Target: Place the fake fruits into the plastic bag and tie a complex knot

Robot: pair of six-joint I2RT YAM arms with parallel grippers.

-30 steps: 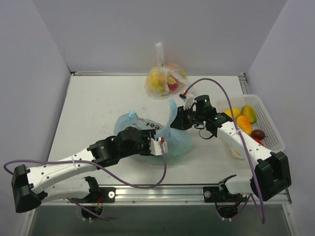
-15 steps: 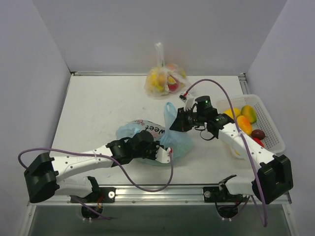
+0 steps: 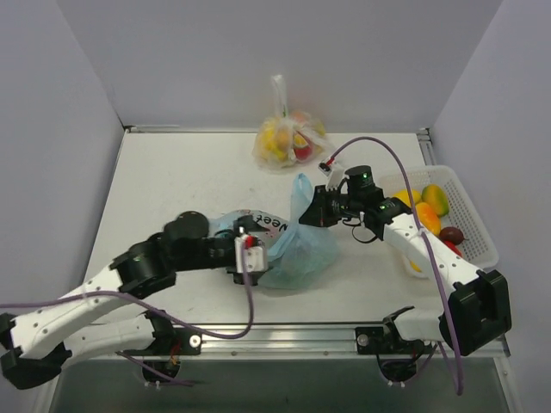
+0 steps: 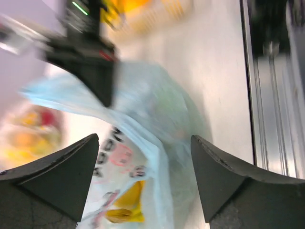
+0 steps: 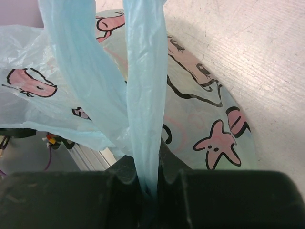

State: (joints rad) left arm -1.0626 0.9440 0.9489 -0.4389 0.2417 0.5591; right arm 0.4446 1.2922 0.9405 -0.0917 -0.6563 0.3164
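Operator: What is the state of each tool?

Technician: The left gripper (image 4: 144,139) stands wide open and grips nothing. The plastic bag (image 3: 297,249) lies just ahead of its fingers. The right gripper (image 5: 150,186) is clamped on one handle strip (image 5: 145,95) of the bag.

Operator: Where is the bag?

Technician: On the table (image 3: 172,172), between both grippers. A yellow fruit (image 4: 125,212) shows inside it. Other fake fruits (image 3: 428,215) lie in the white basket (image 3: 478,215).

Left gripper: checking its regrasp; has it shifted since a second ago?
Yes. The left gripper has moved mostly upward, higher above the table, jaws open.
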